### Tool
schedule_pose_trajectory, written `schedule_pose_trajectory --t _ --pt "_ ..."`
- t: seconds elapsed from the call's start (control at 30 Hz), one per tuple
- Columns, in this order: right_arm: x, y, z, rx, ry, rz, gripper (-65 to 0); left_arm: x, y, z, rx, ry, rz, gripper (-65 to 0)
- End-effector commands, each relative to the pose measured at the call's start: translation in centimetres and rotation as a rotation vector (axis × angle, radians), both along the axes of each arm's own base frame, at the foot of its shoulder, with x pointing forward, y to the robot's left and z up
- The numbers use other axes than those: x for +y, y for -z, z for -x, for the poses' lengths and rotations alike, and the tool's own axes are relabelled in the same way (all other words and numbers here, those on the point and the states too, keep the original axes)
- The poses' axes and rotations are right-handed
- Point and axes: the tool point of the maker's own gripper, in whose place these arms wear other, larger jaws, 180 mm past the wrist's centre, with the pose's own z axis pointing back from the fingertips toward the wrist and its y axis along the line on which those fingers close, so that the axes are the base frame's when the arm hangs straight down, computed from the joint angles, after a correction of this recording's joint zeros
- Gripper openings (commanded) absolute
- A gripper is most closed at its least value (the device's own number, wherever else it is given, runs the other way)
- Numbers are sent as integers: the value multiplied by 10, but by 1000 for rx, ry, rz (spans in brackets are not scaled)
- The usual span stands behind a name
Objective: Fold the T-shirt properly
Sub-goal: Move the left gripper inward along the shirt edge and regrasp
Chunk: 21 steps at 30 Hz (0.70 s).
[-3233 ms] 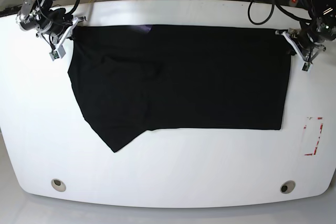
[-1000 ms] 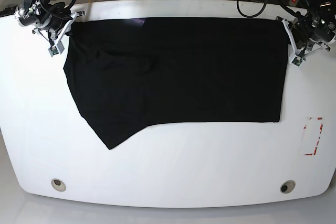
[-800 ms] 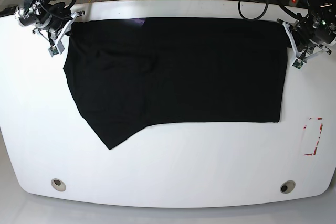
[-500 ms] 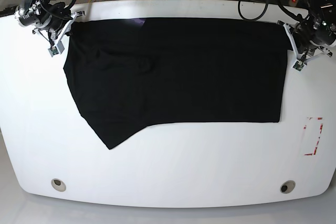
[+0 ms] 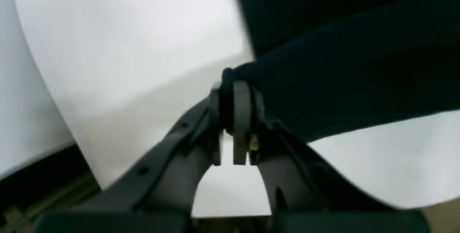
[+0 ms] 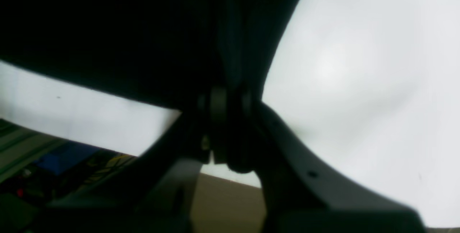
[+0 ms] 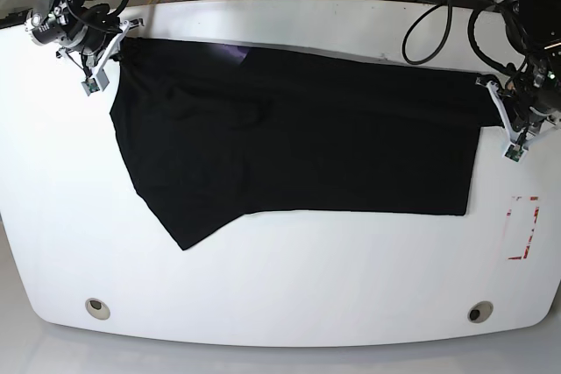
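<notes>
Black T-shirt point(image 7: 298, 129) is spread across the far half of the white desk point(image 7: 280, 286), one sleeve trailing to a point toward the near side on the base view's left. No graphic or lettering visible on the upward face.

Left pincer point(image 7: 507, 125) is clamped on the shirt's corner at the base view's right; right pincer point(image 7: 103, 57) is clamped on the opposite far corner. Both corners pinched, cloth stretched between them, far edge running at a slant.

Step, as I read it: holding the far edge by both corners, tensioning it flat. Next move would be letting go of the corners, left pincer first and the right soon after. The loose sleeve needs tucking in at some point.

Views: left wrist shows the cloth bunched between the fingers point(image 5: 241, 107), which confirms the grip; base can't resolve that. Right wrist is dark and blurred, cloth runs into the closed fingers point(image 6: 219, 118). Only base shows the overall layout and red-marked tag point(image 7: 523, 227) on the desk.
</notes>
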Motion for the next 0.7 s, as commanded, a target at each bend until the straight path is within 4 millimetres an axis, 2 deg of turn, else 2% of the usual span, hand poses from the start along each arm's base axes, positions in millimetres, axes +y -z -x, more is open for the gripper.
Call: schedule_pose_trajectory --t 0.0,0.17,0.37,0.47,0.57,0.67 --pt "-6 -8 -5 -26 -4 22 -612 8 -1 -13 -12 -5 -13 -629" --pt "-1 -7 -9 -35 3 12 -612 2 27 -28 9 21 42 -628" --pt "-1 -8 -12 -42 4 12 -612 3 52 -35 32 -2 122 -615" --pt "-1 -9 -14 -48 4 12 -612 6 66 -38 77 -1 139 -535" --pt "-1 -10 -17 -55 5 11 -612 7 81 -40 108 7 166 -413" --pt "-2 -10 -17 -55 4 14 -610 14 79 -44 91 3 173 -287"
